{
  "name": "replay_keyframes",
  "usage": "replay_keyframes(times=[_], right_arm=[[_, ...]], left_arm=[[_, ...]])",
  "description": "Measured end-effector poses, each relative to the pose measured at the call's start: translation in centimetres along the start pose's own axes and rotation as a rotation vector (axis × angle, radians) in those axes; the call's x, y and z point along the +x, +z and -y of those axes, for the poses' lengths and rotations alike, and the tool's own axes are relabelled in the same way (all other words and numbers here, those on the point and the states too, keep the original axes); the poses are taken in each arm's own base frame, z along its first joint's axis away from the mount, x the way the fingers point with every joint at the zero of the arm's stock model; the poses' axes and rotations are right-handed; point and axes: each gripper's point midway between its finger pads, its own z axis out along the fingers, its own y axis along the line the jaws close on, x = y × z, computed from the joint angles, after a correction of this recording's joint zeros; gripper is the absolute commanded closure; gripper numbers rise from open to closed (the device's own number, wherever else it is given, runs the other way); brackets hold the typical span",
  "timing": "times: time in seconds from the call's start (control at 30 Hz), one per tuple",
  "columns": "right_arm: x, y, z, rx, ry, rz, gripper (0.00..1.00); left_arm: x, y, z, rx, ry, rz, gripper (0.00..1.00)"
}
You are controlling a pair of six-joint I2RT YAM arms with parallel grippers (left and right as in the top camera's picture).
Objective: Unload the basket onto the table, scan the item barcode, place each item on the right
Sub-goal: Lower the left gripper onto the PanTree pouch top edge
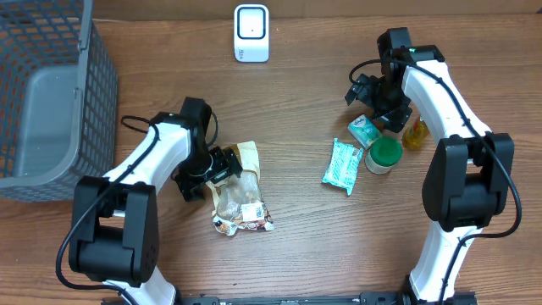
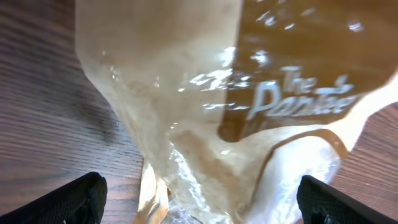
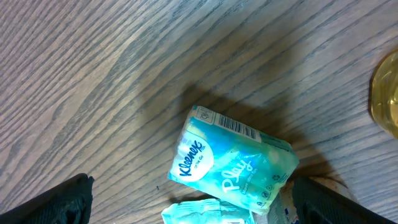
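Up at the far edge of the wooden worktop (image 1: pixel 296 254) stands a white barcode scanner (image 1: pixel 251 33), with bare wood between it and everything else. A grey mesh basket (image 1: pixel 100 93) fills the far left corner, cut off by the frame. The left claw (image 2: pixel 202 199) hangs low over a clear-and-brown snack bag (image 1: pixel 239 191) lying flat left of centre. Its fingertips stand wide apart either side of the bag, gripping nothing. Up close the bag's print is blurred, and I cannot tell where its barcode is. On the right, the right claw (image 3: pixel 193 199) is spread wide above a teal tissue pack (image 3: pixel 230 165), its barcode strip (image 3: pixel 229 125) facing up. A teal packet (image 1: pixel 343 163), green-lidded jar (image 1: pixel 385 155) and yellow bottle (image 1: pixel 415 134) crowd just beside it, the bottle partly tucked under the arm.
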Motion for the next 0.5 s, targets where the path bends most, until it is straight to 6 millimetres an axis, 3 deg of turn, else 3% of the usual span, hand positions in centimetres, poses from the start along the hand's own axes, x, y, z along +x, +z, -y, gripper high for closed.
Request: replay_keyframes(times=[0.5], right_arm=[[0.0, 0.0, 0.0, 0.001, 0.0, 0.0, 0.0]], left_arm=[[1.0, -1.5, -0.2, -0.025, 0.068, 0.022, 0.0]])
